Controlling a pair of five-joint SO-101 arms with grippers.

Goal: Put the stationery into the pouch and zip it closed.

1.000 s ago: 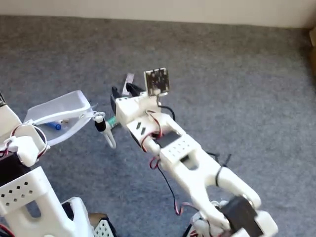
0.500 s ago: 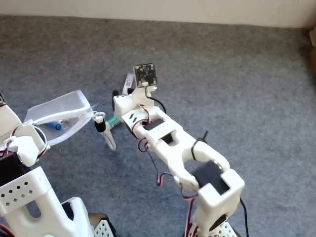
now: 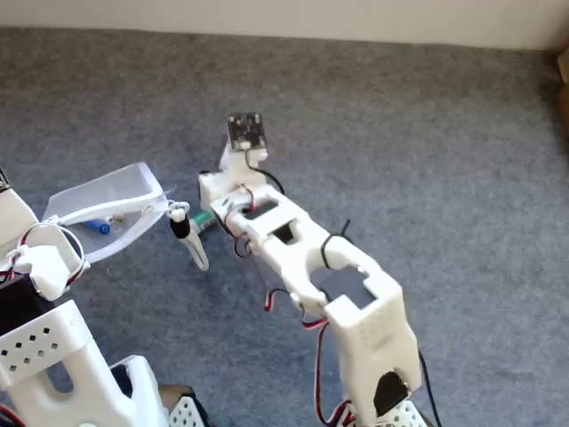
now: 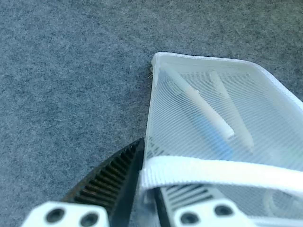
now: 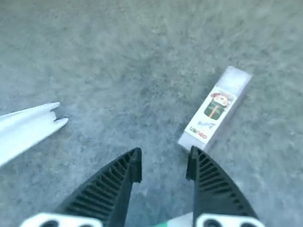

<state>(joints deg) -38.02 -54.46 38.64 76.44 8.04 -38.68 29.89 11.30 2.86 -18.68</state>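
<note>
The pouch (image 4: 222,123) is clamped in the left end effector (image 4: 149,158), and the green item on the carpet (image 5: 94,56), between the fingers of the part-open right end effector (image 5: 163,163), probably must be grabbed next.

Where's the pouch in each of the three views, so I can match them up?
High view: the pouch sits at the left, beside the left arm.
Left wrist view: the pouch is close up, its edge between the fingers of the left gripper.
Right wrist view: one white pouch corner, across the right gripper from the small box.
Shared landmark: the grey carpet.
</note>
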